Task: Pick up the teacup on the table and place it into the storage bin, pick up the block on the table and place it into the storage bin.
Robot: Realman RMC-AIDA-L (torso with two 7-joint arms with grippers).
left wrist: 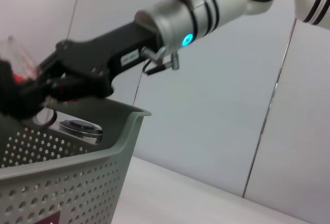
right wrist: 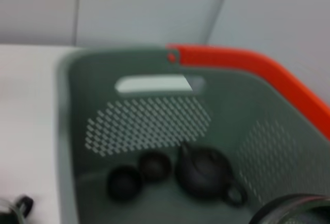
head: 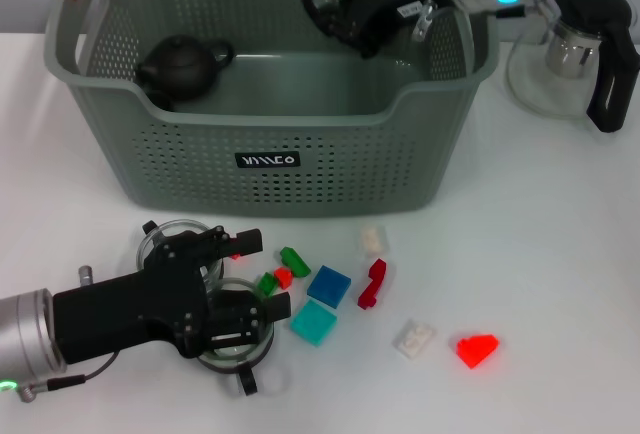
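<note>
While the right gripper (head: 345, 14) hangs over the far right part of the storage bin (head: 300, 124), it is closed on something. The bin is a grey-green perforated basket with an orange handle end and a small black label — it sits at the far middle of the white surface (head: 560, 254). Inside lie a dark teapot (head: 180, 66) on the left and, in the right wrist view, two small dark cups (right wrist: 139, 175). The left gripper (head: 245, 279) hovers at the near left, fingers spread over two clear glass teacups (head: 235, 339). Just right of it lie scattered blocks (head: 329, 285) — two blue, two green, three red, two whitish. A glass pitcher (head: 575, 49) stands far right; the near right stays open.
</note>
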